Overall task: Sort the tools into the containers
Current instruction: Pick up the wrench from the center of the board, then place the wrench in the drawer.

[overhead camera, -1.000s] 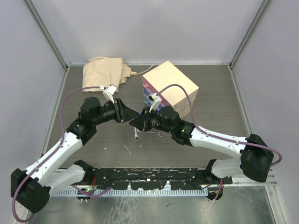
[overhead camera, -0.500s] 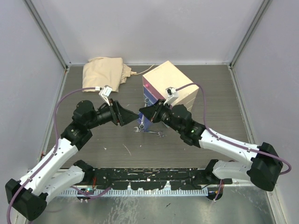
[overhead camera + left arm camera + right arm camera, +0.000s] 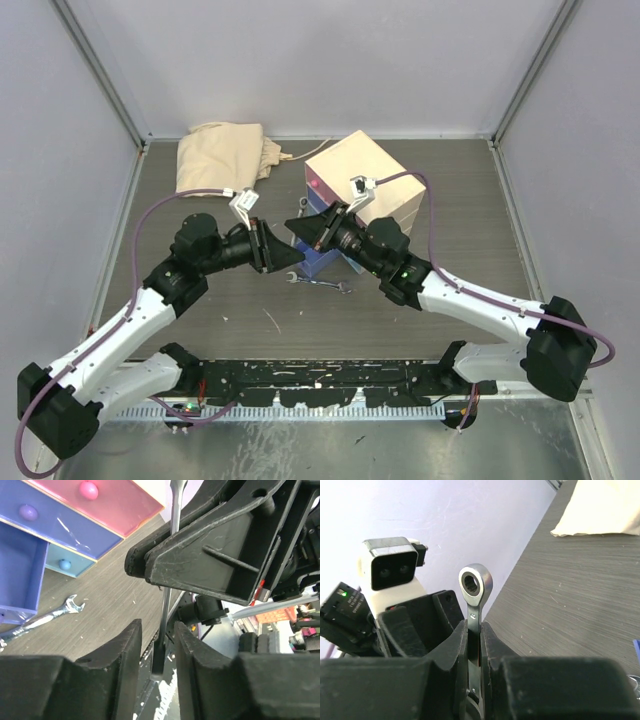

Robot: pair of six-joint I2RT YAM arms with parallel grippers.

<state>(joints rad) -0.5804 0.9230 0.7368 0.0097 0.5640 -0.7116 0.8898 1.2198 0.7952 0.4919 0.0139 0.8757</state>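
- While the silver spanner (image 3: 476,587) hangs in mid-air between the two arms, the right gripper (image 3: 474,630) is clamped tight on its shank, ring end poking up past the fingertips.
- Left gripper (image 3: 157,630) brackets the same shank further along. Its fingers stand apart with a gap showing beside the steel, so there's no second grip yet.
- Reads as a handover, above the table (image 3: 480,200) just in front of the chest (image 3: 375,185).
- Risk: right lets go before left has closed. The spanner would drop, probably near the other spanner (image 3: 50,616) lying flat by the open blue drawer (image 3: 20,570).
- Risk: left closes off-centre on a thin, smooth shank, and it pivots or slides in the pads.
- Risk: the grippers are nearly nose to nose, so a small drift on closing knocks one housing into the other.
- Risk: both clamp and pull different ways. The spanner twists and one grip skids.
- Pink drawer (image 3: 110,502) and light-blue drawer (image 3: 65,562) are closed. Can't tell which drawer is the target, and a wrong approach clips a drawer front.
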